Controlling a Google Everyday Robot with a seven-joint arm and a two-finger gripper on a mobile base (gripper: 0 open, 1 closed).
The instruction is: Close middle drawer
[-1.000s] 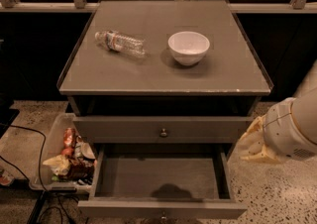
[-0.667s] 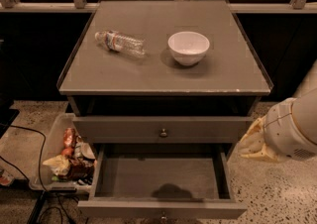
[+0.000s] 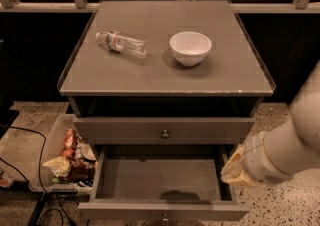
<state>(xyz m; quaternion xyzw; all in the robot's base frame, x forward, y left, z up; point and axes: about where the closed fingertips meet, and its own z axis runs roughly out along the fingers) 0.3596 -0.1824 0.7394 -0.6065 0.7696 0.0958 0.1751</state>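
A bin (image 3: pixel 49 147) of snack packets is seen on the floor at the left. On the cabinet top (image 3: pixel 227 70), a plastic bottle (image 3: pixel 122 43) is laid on its side, left of a white bowl (image 3: pixel 190 47). Below the closed upper drawer (image 3: pixel 120 130), the middle drawer (image 3: pixel 125 210) is pulled well out. The gripper (image 3: pixel 234 170) is held just beside its right wall; it is shut, but whether anything thin is gripped cannot be told.

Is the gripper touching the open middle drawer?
Cannot tell. In the camera view the gripper overlaps the right wall of the middle drawer, hiding any gap.
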